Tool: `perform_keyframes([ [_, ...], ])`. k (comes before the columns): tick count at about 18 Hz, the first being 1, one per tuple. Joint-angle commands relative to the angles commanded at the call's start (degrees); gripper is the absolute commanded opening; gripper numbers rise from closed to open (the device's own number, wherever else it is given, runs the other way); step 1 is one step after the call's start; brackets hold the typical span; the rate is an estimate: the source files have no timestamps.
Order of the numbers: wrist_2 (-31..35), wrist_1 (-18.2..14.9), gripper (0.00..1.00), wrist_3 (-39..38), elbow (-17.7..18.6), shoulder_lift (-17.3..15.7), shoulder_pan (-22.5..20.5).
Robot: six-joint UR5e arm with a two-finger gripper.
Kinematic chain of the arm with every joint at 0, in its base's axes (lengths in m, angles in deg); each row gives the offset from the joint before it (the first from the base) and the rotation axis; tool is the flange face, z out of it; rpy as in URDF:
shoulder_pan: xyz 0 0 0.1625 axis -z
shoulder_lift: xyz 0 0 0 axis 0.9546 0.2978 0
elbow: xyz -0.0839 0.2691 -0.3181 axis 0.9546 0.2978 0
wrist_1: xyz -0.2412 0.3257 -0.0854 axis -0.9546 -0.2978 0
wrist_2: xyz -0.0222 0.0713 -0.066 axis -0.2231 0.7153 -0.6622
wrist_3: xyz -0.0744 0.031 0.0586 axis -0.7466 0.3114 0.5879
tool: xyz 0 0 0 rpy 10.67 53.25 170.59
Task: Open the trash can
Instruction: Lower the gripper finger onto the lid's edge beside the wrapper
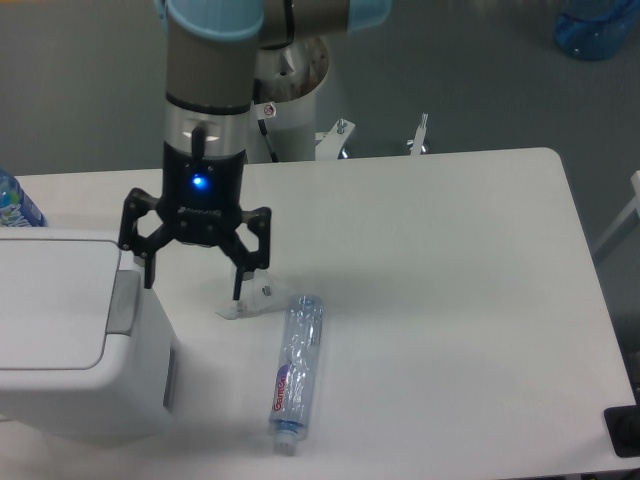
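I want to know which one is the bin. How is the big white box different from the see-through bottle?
The trash can is white, boxy and solid; the bottle is clear, thin and crumpled. The trash can stands upright with its lid shut, while the bottle lies flat. The trash can is far bigger. Both sit on the table.

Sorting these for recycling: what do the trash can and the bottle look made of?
Trash can: apparently white moulded plastic, smooth and matte, with rounded corners. Bottle: thin clear plastic, glossy, crumpled, with a printed label.
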Motion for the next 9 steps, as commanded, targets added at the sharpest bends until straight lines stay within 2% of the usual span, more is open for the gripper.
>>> perform_keyframes([
  [9, 0.0, 0.0, 1.00, -0.4, 0.1, 0.9, 0.6],
])
